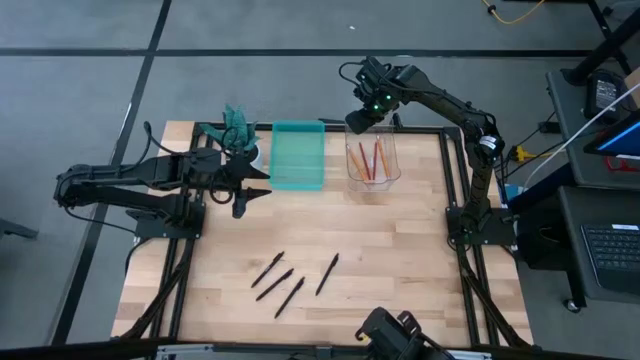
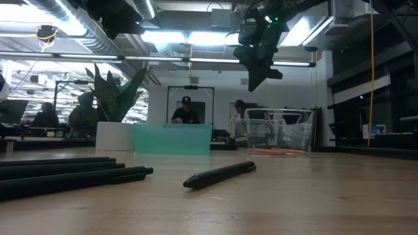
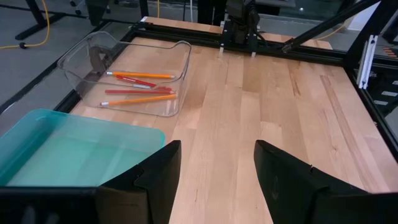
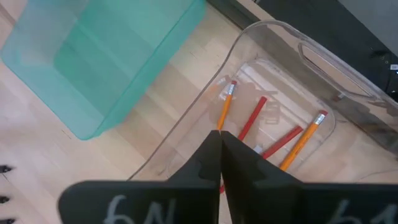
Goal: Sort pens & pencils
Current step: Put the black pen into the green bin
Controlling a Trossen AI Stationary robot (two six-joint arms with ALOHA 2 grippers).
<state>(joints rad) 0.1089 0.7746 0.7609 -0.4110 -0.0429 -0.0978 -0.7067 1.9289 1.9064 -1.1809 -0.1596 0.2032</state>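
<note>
Several black pens (image 1: 290,281) lie flat on the wooden table near its near edge; in the low view they are at the left (image 2: 65,173), with one apart (image 2: 219,175). Two orange and two red pencils (image 1: 370,160) (image 4: 252,118) (image 3: 137,90) lie in a clear bin (image 1: 373,160). My right gripper (image 1: 362,120) (image 2: 256,79) (image 4: 221,146) hangs shut and empty above that bin's far-left edge. My left gripper (image 1: 252,192) (image 3: 217,168) is open and empty, level over the table, just by the near-left corner of the teal bin.
A teal bin (image 1: 298,155) (image 3: 74,149) (image 4: 106,56) stands left of the clear bin (image 2: 281,130) at the far edge. A potted plant (image 1: 238,125) (image 2: 114,124) sits left of the teal bin. Bare wood lies between the bins and the pens. People sit in the room beyond.
</note>
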